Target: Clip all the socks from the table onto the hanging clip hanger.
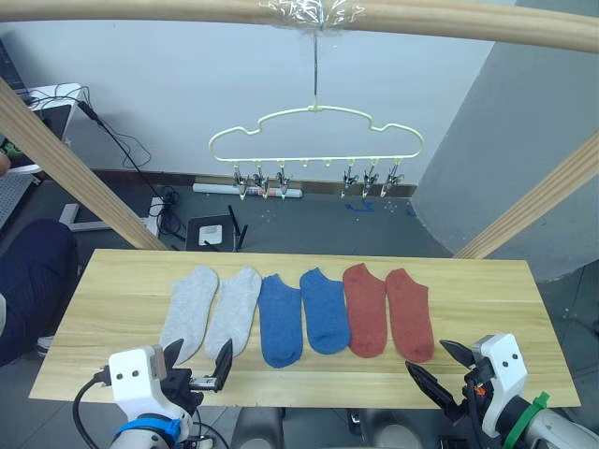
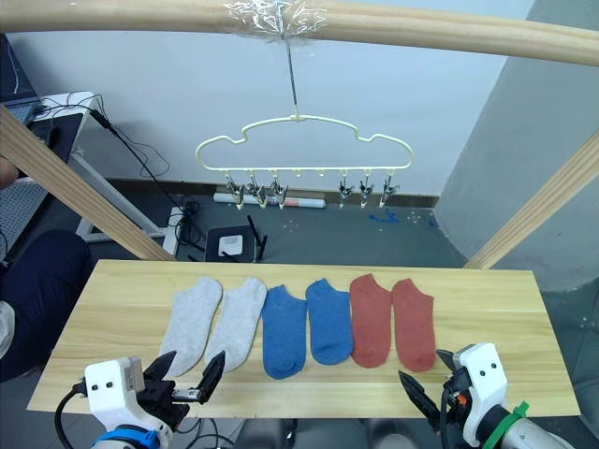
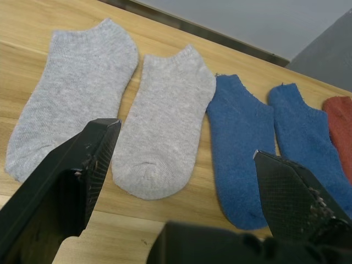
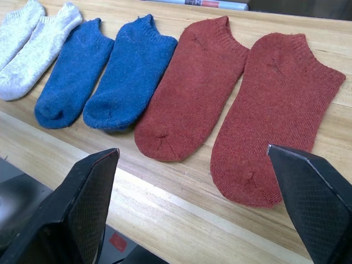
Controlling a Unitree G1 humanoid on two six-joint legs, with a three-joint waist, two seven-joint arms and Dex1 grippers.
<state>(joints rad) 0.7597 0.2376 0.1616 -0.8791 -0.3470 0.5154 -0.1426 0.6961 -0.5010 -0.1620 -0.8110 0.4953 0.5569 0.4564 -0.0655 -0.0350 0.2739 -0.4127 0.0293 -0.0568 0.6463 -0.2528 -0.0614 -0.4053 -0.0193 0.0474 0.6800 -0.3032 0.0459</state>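
Observation:
Six socks lie in a row on the pale wood table (image 1: 487, 290): two light grey socks (image 1: 190, 311) (image 1: 235, 309) at the left, two blue socks (image 1: 280, 319) (image 1: 325, 310) in the middle, two rust red socks (image 1: 365, 308) (image 1: 410, 313) at the right. The pale yellow clip hanger (image 1: 315, 131) hangs from a wooden bar above and behind the table, its silver clips (image 1: 263, 181) bare. My left gripper (image 1: 198, 363) is open at the table's front edge, just before the grey socks. My right gripper (image 1: 440, 367) is open near the front edge, before the red socks.
Slanted wooden frame posts (image 1: 56, 159) (image 1: 533, 201) rise at both ends of the table, under a top bar (image 1: 187, 9). A person's dark-clothed leg (image 1: 33, 281) is beside the table's left end. Cables and a black box (image 1: 211, 232) lie on the floor behind.

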